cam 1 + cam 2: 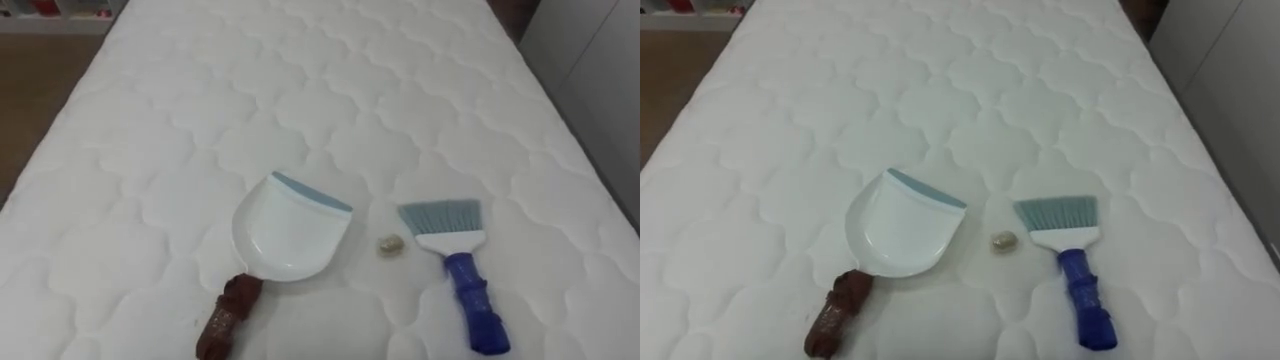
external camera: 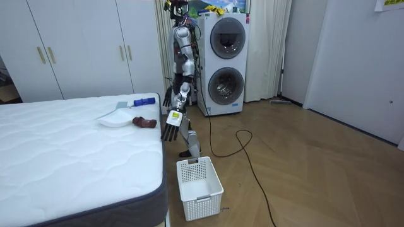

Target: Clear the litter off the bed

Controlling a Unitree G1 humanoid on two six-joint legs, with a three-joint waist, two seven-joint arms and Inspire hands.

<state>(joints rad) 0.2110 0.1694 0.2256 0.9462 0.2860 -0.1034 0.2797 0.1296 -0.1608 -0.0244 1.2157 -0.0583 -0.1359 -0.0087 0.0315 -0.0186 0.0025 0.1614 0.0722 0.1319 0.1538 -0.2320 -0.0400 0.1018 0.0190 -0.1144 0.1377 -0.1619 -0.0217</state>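
On the white quilted mattress (image 1: 300, 110) lies a white dustpan (image 1: 290, 235) with a grey-blue lip and a brown handle (image 1: 228, 315) that points toward me. To its right rests a brush (image 1: 450, 232) with grey-blue bristles and a blue handle. Between the two sits a small brownish crumpled scrap (image 1: 390, 245). In the room view I stand at the bed's edge beside the dustpan (image 2: 117, 118) and the brush (image 2: 142, 101). My left hand (image 2: 170, 129) hangs by the mattress side with straight fingers. My right hand (image 2: 168, 98) hangs just above it, fingers loose.
A white slatted basket (image 2: 199, 186) stands on the wooden floor by the bed's corner. Stacked washing machines (image 2: 224, 63) are behind me and white wardrobes (image 2: 82, 44) line the wall past the bed. A wall runs along the mattress's right side (image 1: 600, 70).
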